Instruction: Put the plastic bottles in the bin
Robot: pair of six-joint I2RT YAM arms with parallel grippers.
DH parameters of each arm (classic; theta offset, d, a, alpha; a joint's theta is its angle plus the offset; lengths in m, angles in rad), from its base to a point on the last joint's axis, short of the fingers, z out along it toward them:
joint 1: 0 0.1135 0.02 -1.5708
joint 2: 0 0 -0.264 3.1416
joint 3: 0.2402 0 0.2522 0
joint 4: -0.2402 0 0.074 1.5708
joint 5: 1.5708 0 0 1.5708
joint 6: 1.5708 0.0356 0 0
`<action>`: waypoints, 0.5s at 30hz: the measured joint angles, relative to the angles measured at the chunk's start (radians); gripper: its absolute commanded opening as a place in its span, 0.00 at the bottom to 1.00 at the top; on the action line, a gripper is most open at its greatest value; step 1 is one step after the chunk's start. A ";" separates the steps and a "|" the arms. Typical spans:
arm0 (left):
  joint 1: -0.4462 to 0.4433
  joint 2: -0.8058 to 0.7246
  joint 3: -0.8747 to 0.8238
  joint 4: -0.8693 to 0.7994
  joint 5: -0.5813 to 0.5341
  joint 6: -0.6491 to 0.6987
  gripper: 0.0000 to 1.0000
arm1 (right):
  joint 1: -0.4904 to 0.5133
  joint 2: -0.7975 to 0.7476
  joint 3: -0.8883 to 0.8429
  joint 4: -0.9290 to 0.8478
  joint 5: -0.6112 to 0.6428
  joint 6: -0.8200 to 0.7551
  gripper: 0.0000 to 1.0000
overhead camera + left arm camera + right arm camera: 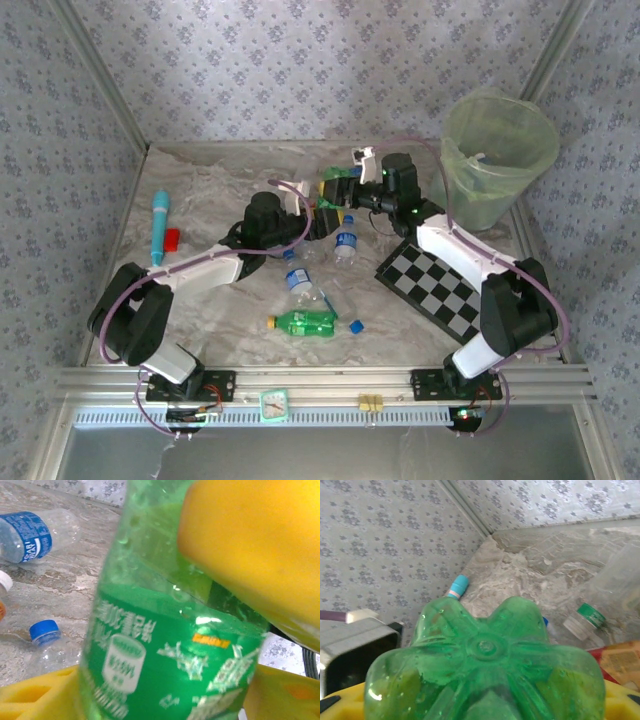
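Left wrist view: left pincer (pixel 165 625) opening around a green bottle (pixel 150 680) at mid-tabletop (pixel 205 195), well apart from the bin (pixel 520 178); right pincer (pixel 480 707) closed around its base. Looks light, slick, crushable; hold the waist gently.

A green bottle (pixel 170 645) is between the yellow fingers (pixel 250 555), one on its left side, the other on its right. Left of the fingers, a clear blue-labelled bottle (pixel 30 535) and a blue cap (pixel 44 631) are seen lying on the marbled surface (pixel 85 580).
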 measured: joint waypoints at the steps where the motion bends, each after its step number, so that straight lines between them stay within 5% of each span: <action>1: 0.000 -0.004 0.000 -0.010 -0.010 0.006 0.82 | -0.008 -0.002 0.001 -0.019 0.010 -0.011 0.45; 10: 0.010 -0.118 -0.011 -0.152 -0.222 0.040 0.93 | -0.073 -0.051 0.175 -0.342 0.170 -0.214 0.46; 15: 0.100 -0.145 -0.060 -0.200 -0.301 -0.007 1.00 | -0.119 -0.111 0.328 -0.480 0.292 -0.342 0.46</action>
